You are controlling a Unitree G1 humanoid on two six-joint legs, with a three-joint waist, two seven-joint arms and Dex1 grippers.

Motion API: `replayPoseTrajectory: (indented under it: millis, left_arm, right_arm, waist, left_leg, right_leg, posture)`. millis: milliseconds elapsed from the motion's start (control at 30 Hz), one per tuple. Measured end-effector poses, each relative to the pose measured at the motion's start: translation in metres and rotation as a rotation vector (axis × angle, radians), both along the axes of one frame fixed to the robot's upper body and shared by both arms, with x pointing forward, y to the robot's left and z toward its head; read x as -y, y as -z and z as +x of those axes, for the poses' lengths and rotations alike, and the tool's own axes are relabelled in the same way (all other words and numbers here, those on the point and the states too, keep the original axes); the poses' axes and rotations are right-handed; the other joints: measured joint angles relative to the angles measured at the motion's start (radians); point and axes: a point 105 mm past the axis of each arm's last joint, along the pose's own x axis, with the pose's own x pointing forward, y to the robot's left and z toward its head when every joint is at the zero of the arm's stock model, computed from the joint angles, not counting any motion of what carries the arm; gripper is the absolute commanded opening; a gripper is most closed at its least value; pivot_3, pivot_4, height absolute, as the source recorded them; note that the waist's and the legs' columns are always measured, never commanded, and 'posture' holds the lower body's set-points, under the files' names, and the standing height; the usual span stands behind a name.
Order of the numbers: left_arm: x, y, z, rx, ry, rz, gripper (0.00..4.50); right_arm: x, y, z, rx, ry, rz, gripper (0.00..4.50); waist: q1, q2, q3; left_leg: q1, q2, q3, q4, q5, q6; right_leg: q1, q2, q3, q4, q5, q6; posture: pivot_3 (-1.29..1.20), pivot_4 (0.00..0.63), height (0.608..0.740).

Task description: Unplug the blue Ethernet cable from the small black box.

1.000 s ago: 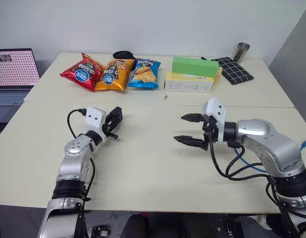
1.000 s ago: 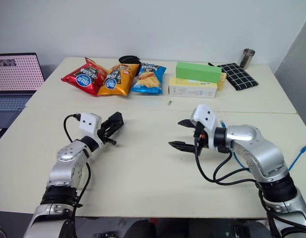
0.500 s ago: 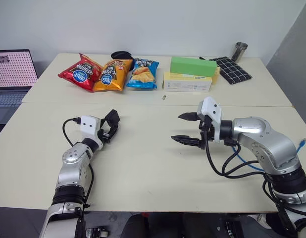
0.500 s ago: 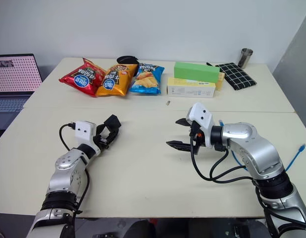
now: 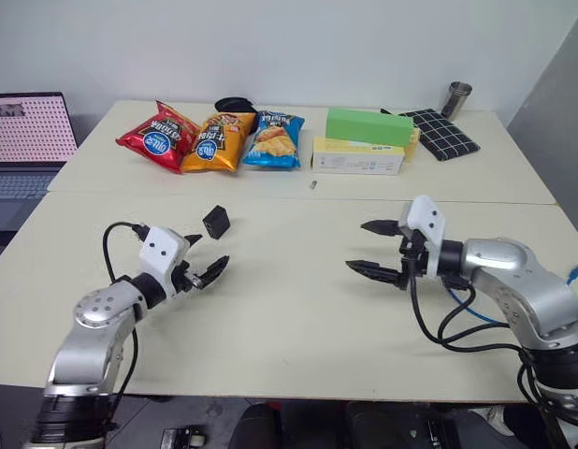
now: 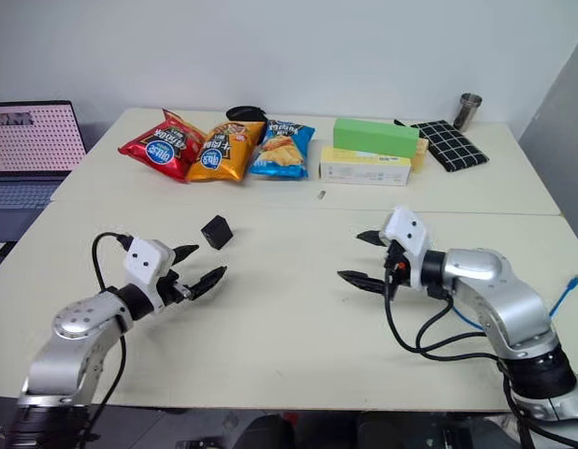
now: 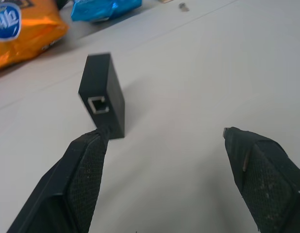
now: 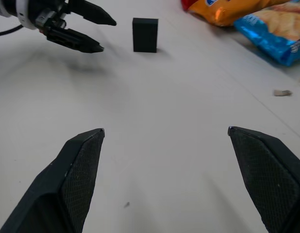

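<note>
Mostly hidden behind the right arm: blue Ethernet cable (image 5: 574, 274), just a plug and short length showing at the table's right edge. Snack bag (image 6: 162, 156) lettering too small to read. Since a second ago, released by left gripper (image 5: 203, 258), now spread and drawn back: small black box (image 5: 215, 223), standing on edge, port empty. Right gripper (image 5: 378, 248) also spread, holding nothing.

Small black box (image 5: 215, 222) stands beyond left tool (image 5: 203, 260).
</note>
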Motion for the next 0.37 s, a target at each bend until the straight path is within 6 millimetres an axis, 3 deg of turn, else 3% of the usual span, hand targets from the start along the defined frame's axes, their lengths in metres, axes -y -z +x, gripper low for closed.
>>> replayPoseTrajectory:
  millis: [167, 367]
  left_arm:
    - [-0.01, -0.028, -0.007, -0.013, 0.078, 0.085, 3.98]
    - [-0.008, -0.042, -0.008, -0.026, 0.132, 0.055, 3.98]
  right_arm:
    - [0.046, 0.004, -0.006, -0.014, 0.12, -0.026, 4.31]
    - [0.068, 0.004, -0.008, -0.025, 0.178, -0.029, 4.31]
  waist:
    - [-0.001, 0.0, 0.0]
    - [-0.002, 0.001, 0.0]
  left_leg:
    - [0.0, 0.0, 0.0, -0.001, 0.0, 0.0]
    - [0.001, 0.0, 0.0, -0.001, 0.0, 0.0]
  right_leg:
    - [0.0, 0.001, 0.0, -0.001, 0.0, 0.0]
    - [0.001, 0.001, 0.0, -0.001, 0.0, 0.0]
  posture:
    - [0.0, 0.15, 0.74]
    - [0.0, 0.15, 0.74]
